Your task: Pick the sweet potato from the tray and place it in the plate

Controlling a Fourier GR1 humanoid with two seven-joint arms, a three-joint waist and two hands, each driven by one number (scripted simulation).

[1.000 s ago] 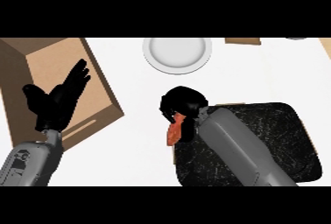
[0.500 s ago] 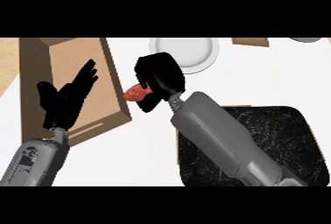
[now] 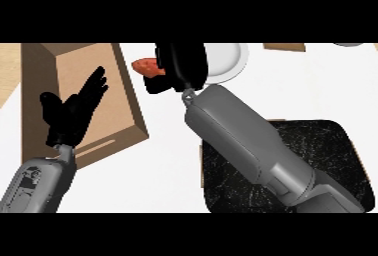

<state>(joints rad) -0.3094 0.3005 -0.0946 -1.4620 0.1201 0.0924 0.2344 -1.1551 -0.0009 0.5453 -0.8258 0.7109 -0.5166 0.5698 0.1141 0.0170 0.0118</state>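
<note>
The sweet potato (image 3: 145, 66) is in the upper middle of the frame. It is orange. The right hand (image 3: 181, 62) holds it, with black fingers curled round it, so only one end pokes out to the left. It is off the tray and sits just left of the plate (image 3: 226, 62).

The plate is white and round, and the hand hides its left part. The black tray (image 3: 336, 145) lies at the lower right, and the grey arm covers much of it.

The left hand (image 3: 70, 117) rests at the left over a brown box (image 3: 74, 65), fingers straight and spread. The worktop (image 3: 162, 170) is white.
</note>
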